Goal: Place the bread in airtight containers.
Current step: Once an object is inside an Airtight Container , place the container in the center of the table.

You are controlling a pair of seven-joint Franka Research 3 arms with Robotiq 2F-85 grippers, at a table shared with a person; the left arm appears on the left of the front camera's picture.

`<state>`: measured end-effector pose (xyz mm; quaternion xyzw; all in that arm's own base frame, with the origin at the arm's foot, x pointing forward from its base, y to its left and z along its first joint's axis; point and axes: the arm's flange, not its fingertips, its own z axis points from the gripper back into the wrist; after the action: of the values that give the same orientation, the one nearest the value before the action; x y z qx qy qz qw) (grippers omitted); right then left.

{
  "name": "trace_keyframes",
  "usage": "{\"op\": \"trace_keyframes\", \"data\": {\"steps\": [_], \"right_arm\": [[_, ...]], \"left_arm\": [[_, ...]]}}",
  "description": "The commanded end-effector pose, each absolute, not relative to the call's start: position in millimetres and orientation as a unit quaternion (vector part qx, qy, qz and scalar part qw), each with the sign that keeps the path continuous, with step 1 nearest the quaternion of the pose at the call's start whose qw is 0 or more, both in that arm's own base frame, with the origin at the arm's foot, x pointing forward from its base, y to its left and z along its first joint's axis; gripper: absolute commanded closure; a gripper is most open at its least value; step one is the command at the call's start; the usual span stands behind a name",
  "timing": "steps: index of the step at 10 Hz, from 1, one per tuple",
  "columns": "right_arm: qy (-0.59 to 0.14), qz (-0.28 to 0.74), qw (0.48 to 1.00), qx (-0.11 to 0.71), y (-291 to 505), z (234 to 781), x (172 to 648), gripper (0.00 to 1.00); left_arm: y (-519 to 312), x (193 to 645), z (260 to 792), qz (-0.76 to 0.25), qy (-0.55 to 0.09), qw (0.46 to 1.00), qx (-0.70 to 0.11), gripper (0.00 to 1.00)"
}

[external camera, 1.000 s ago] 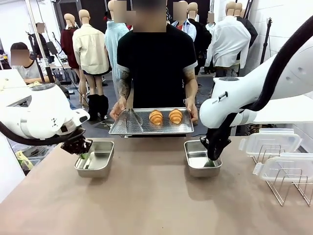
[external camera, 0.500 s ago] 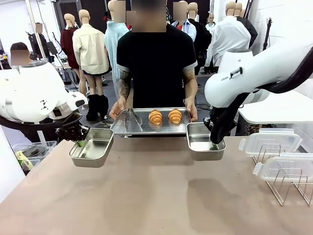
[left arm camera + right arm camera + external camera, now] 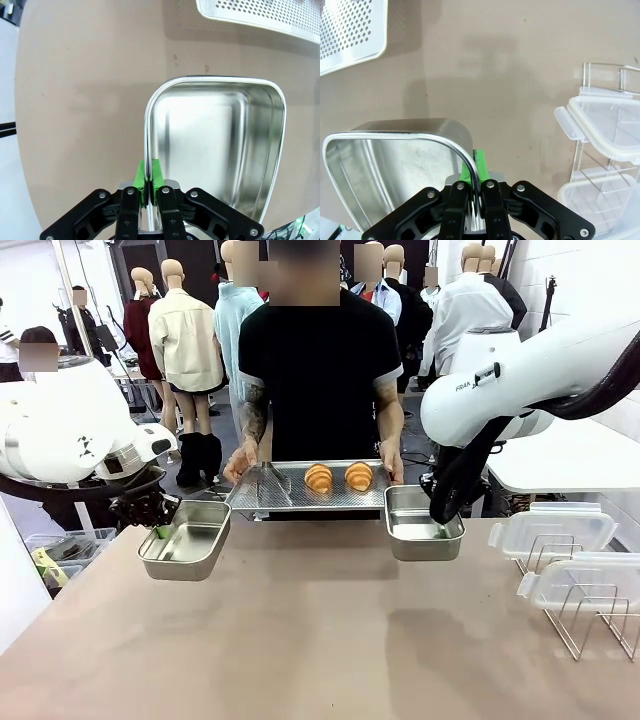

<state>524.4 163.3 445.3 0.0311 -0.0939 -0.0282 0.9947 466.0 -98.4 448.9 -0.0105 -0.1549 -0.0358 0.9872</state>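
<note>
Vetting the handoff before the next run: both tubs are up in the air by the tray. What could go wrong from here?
Each tub hangs from a pinch on one rim: left hand on the left tub, right hand on the right tub. Added weight could tilt or slip it.
The right tub is close to the tray the person holds; a bump could roll the croissants off.

The right claw (image 3: 476, 171) pinches the rim of the steel tub (image 3: 390, 167) (clear lids (image 3: 607, 125) racked nearby).
</note>
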Motion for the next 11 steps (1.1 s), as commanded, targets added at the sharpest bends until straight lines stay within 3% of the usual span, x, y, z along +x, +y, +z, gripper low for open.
{"op": "trace_keyframes", "data": {"steps": [1, 11], "right_arm": [[-0.104, -0.027, 0.994, 0.033, 164.0, 446.0, 520.5, 1.0], [-0.104, -0.027, 0.994, 0.033, 164.0, 446.0, 520.5, 1.0]], "left_arm": [[-98.6, 466.5, 450.2, -0.039, -0.161, 0.986, -0.009, 1.0], [-98.6, 466.5, 450.2, -0.039, -0.161, 0.986, -0.009, 1.0]]}}
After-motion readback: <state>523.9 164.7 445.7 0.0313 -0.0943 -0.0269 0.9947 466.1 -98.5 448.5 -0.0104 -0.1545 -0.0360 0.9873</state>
